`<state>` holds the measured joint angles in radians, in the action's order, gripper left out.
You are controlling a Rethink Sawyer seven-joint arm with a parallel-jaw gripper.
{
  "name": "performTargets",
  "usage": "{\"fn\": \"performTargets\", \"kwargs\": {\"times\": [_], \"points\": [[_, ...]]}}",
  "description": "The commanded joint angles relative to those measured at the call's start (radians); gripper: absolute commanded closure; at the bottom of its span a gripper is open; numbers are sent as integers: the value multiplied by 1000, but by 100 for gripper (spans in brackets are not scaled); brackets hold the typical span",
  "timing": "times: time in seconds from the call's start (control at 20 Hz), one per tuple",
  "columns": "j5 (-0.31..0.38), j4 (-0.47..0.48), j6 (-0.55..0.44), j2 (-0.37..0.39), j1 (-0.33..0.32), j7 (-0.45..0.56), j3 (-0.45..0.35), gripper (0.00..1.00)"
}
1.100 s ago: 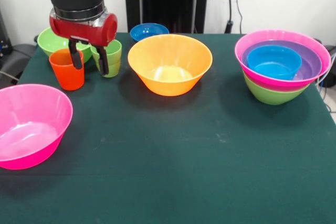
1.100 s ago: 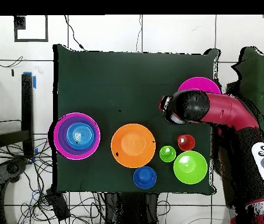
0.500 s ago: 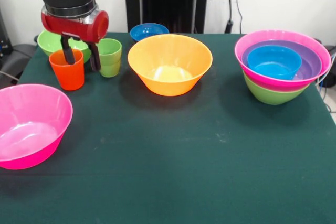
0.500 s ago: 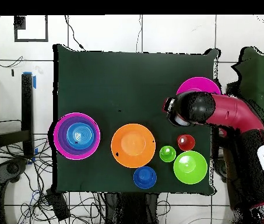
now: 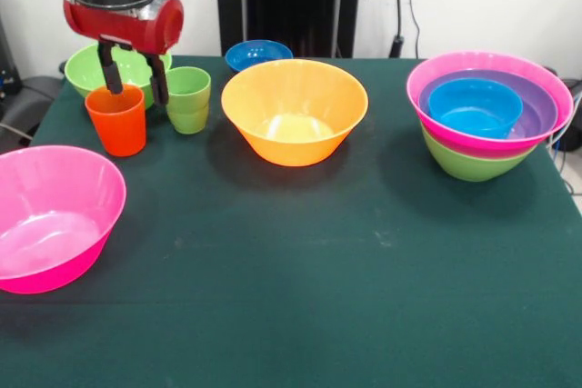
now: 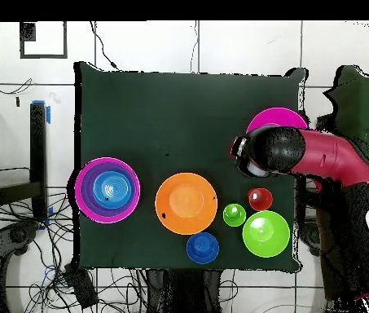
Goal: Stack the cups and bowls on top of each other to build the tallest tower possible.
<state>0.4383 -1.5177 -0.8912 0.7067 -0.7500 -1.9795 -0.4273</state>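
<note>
Green cloth covers the table (image 5: 300, 288), and the tower (image 5: 489, 115) at the right has four bowls so far: green, pink, purple and blue. Left to stack are two cups (image 5: 116, 119) at the far left and four loose bowls (image 5: 294, 111): pink, orange, green, blue. The gripper (image 5: 134, 86) hangs open and empty high over the table, in front of the orange-red cup.

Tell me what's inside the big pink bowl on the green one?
The big pink plastic bowl holds a shallow purple bowl with a small blue bowl inside. Their bottoms are hidden.
</note>
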Motion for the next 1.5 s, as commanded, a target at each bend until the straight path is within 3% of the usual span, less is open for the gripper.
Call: {"fn": "performTargets", "kwargs": {"times": [0.05, 0.85, 1.5], "points": [[48, -106, -56, 0, -7, 237, -47, 0], [85, -101, -22, -38, -30, 220, -29, 0], [75, -145, 42, -84, -60, 182, -40, 0]]}}
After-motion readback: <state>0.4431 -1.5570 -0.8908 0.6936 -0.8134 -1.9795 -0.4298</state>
